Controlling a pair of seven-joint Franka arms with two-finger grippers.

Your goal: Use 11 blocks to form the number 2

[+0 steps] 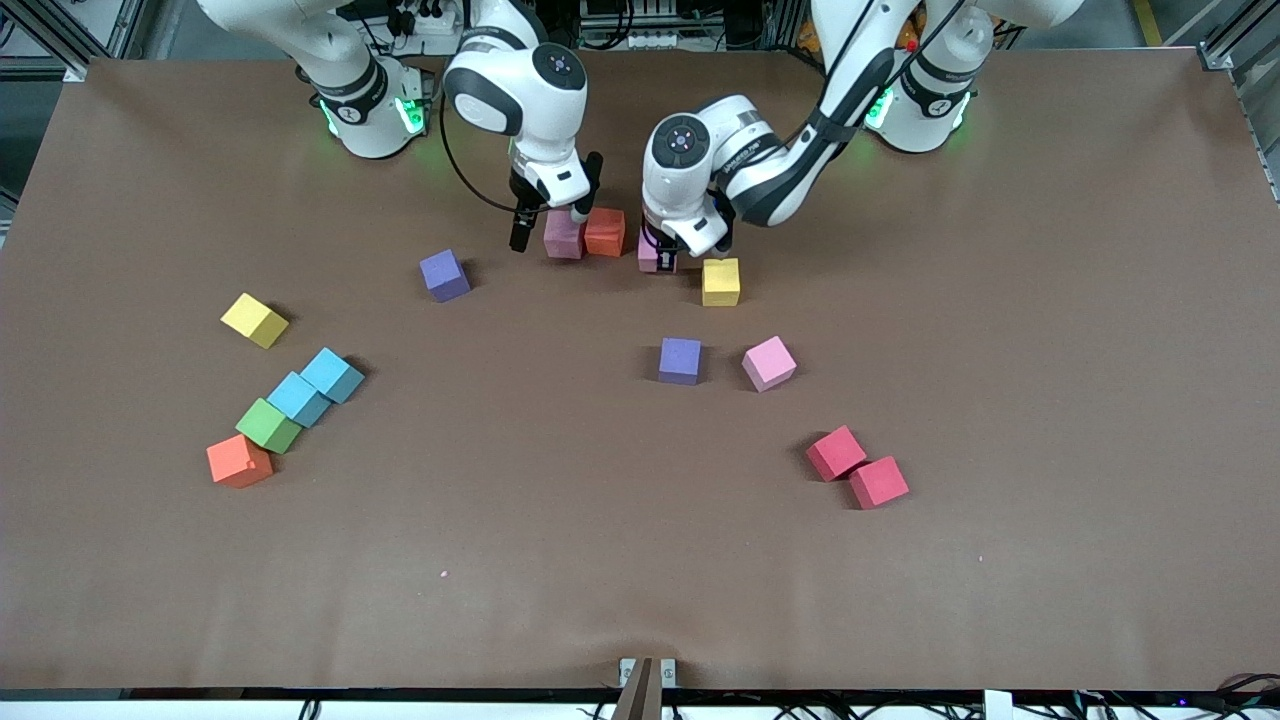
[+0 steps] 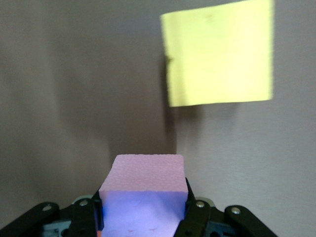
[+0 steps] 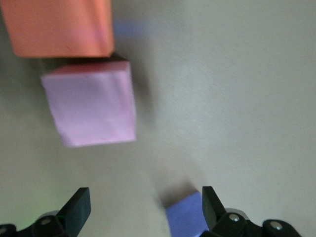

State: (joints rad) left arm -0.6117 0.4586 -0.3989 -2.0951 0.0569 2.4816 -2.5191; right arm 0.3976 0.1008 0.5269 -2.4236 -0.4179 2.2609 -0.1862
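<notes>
My left gripper (image 1: 660,252) (image 2: 143,203) is shut on a pink block (image 1: 648,255) (image 2: 144,180), low over the table beside a yellow block (image 1: 720,282) (image 2: 219,54). My right gripper (image 1: 550,226) (image 3: 143,207) hangs open and holds nothing, next to a pink block (image 1: 563,236) (image 3: 91,108) that touches an orange block (image 1: 604,232) (image 3: 59,27). A purple block (image 1: 444,275) (image 3: 186,218) lies close by. Nearer the front camera lie a purple block (image 1: 679,360), a pink block (image 1: 768,363) and two touching red blocks (image 1: 835,452).
Toward the right arm's end lie a yellow block (image 1: 254,320) and a diagonal row: two light blue blocks (image 1: 331,375), a green cube (image 1: 267,425) and an orange block (image 1: 239,461). The brown table (image 1: 1050,350) runs wide toward the left arm's end.
</notes>
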